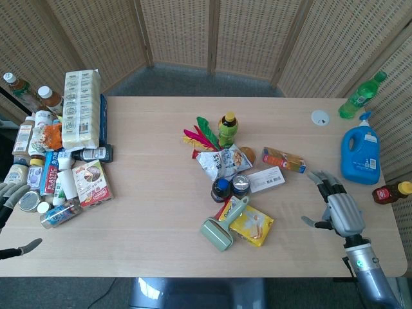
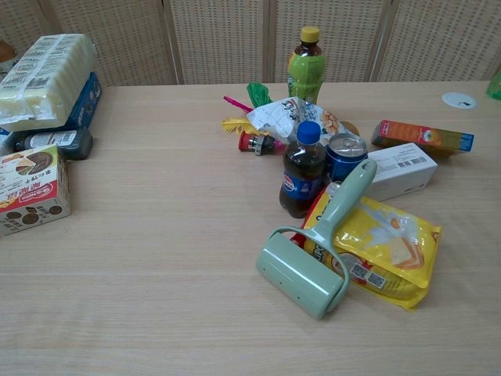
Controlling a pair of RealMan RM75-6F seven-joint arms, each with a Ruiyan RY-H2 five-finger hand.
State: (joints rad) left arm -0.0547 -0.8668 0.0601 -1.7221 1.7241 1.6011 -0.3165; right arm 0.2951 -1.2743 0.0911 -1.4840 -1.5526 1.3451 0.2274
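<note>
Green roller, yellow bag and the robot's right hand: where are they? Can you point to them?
green roller (image 2: pixel 301 276), chest view, on its drum.
yellow bag (image 2: pixel 389 244), chest view, on its front.
right hand (image 1: pixel 339 209), head view, on the back of the hand.

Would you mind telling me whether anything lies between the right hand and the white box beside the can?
Nothing visible does. The right hand hovers open over a small blue object, and the stretch toward the white box holds no other thing. The orange box lies further back, off that line.

One green lint roller, one yellow snack bag, one soda can, two hands.
</note>
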